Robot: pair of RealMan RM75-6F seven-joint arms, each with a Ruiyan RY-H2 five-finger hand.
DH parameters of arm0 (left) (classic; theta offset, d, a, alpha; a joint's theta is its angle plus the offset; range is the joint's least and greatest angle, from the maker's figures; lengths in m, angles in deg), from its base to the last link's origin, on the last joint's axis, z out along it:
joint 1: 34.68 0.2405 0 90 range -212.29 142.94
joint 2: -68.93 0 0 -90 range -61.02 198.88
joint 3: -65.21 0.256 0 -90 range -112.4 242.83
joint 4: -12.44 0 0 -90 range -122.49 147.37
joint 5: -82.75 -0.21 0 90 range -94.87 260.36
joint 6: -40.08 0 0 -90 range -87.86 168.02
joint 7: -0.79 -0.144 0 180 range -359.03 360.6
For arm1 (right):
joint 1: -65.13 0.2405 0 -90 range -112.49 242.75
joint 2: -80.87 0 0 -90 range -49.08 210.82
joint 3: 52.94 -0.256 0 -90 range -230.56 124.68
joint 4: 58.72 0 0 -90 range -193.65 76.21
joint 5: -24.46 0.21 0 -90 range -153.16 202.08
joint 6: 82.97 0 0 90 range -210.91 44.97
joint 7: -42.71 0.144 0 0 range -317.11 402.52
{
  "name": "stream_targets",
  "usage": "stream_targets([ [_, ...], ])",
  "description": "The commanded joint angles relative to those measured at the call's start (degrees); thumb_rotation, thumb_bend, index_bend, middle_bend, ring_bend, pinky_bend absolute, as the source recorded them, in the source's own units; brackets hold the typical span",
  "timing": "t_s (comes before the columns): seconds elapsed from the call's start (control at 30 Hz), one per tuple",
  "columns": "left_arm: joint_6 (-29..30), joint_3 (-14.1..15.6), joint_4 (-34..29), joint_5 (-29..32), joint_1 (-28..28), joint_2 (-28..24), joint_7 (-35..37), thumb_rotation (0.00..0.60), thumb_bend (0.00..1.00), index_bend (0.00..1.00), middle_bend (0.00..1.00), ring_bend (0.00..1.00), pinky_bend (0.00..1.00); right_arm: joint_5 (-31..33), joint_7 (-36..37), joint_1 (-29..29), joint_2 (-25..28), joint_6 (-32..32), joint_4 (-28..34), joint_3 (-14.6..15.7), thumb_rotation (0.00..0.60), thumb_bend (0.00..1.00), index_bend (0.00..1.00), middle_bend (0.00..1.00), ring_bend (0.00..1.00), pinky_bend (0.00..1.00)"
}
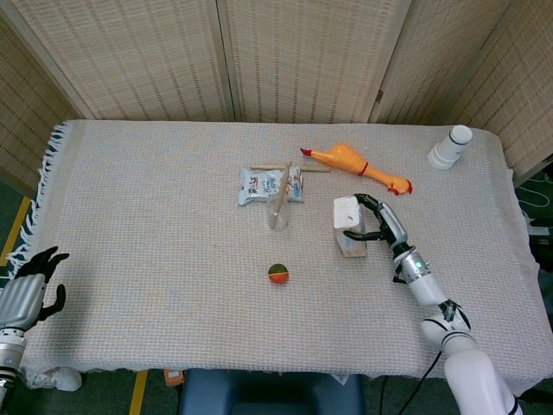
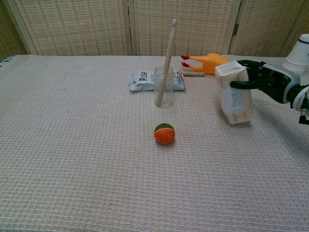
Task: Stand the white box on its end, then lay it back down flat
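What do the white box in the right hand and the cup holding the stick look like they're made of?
White box: looks like a soft plastic-wrapped pack, matte, with rounded edges and printed lettering; hard to be certain. Cup: clear plastic or glass, since the wooden stick shows through it. The right hand grips the box's top.

From the chest camera I see my right hand (image 2: 263,81) at three o'clock, gripping the white rectangular box (image 2: 234,92) near its top; the box stands on end, tilted slightly. At centre sits a small orange and green ball (image 2: 164,134). At twelve o'clock, a clear plastic cup (image 2: 163,87) holds a leaning wooden stick (image 2: 167,58), with a white foil snack packet (image 2: 145,80) lying just behind it. An orange rubber chicken (image 2: 208,63) lies at one o'clock, and a white paper cup (image 2: 299,47) shows at two o'clock by the frame edge. A beige woven tablecloth (image 2: 87,159) covers everything.
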Motion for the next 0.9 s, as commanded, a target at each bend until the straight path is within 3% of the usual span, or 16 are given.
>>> stream_targets([
  [0.03,-0.3,0.1,0.0,0.1,-0.1,0.1,-0.2,0.6,0.62,0.14,0.0,0.0,0.11,-1.5,-2.2,-1.3,0.4,-0.8,-0.5,2.4,0.6,0.35,0.56,0.49,0.24,0.0],
  [0.27,0.4,0.2,-0.9,-0.4,0.0,-0.1,-0.9,0.6,0.62,0.14,0.0,0.0,0.11,-2.8,-3.3,-2.9,3.1,1.3,1.3,5.1,0.6,0.37,0.55,0.49,0.23,0.0],
  [0.6,1.3,0.5,-2.1,-2.1,0.1,-0.4,-1.0,0.6,0.62,0.14,0.0,0.0,0.11,-2.0,-4.1,-4.8,7.5,5.5,5.8,5.5,0.6,0.38,0.49,0.48,0.2,0.0],
  [0.77,1.3,0.5,-2.1,-1.8,0.2,-0.4,-1.0,0.6,0.62,0.14,0.0,0.0,0.11,-2.6,-5.1,-4.4,9.5,4.2,7.8,6.7,0.6,0.37,0.38,0.4,0.13,0.0],
  [0.9,1.1,0.5,-2.1,-1.7,0.1,-0.4,-1.2,0.6,0.62,0.14,0.0,0.0,0.11,-3.2,-5.7,-4.0,10.9,2.6,9.3,7.9,0.6,0.28,0.24,0.29,0.05,0.0],
])
